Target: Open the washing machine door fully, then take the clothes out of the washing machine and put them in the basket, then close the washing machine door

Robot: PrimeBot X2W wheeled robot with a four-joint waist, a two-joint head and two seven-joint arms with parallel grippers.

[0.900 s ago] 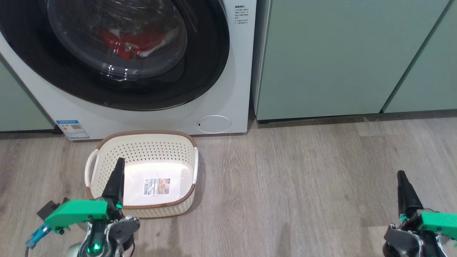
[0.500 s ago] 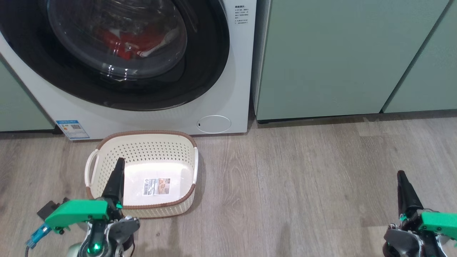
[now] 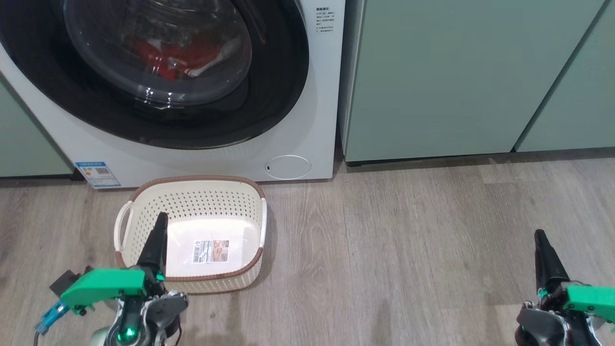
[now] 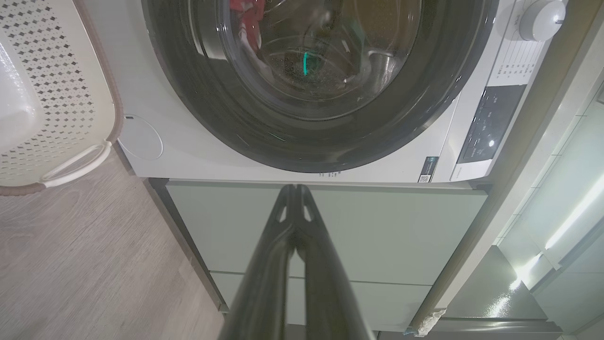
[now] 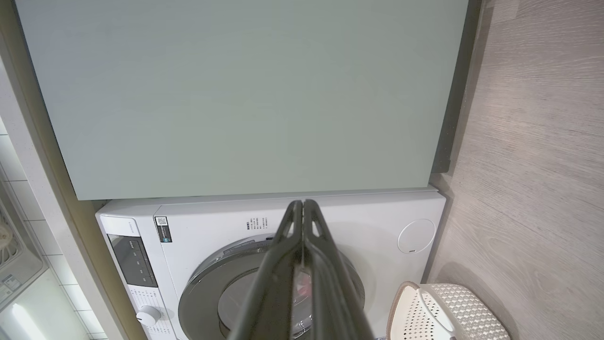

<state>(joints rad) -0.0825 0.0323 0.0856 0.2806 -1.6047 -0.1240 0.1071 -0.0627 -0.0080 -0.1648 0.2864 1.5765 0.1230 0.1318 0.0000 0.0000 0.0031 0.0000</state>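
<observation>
1. Left claw point(image 3: 162, 217) at lower left, fingers pressed together, holding nothing, tip in front of the basket's near-left wall.
2. Basket point(image 3: 202, 204) sits on the floor point(image 3: 384, 240) just before the washer, with a label on its bottom.
3. Washer point(image 3: 319, 120): door point(image 3: 281, 91) shut, red clothes point(image 3: 163, 55) inside behind the glass.
4. Green cabinet point(image 3: 456, 72) just right of washer.
5. Right claw point(image 3: 539, 234) at lower right, pressed together, holding nothing, over floor, well apart from basket.

You're in a home laundry nook. A white front-loading washing machine point(image 3: 216, 158) sits between pale green cabinets point(image 3: 456, 77) on wood-look flooring point(image 3: 408, 250).
</observation>
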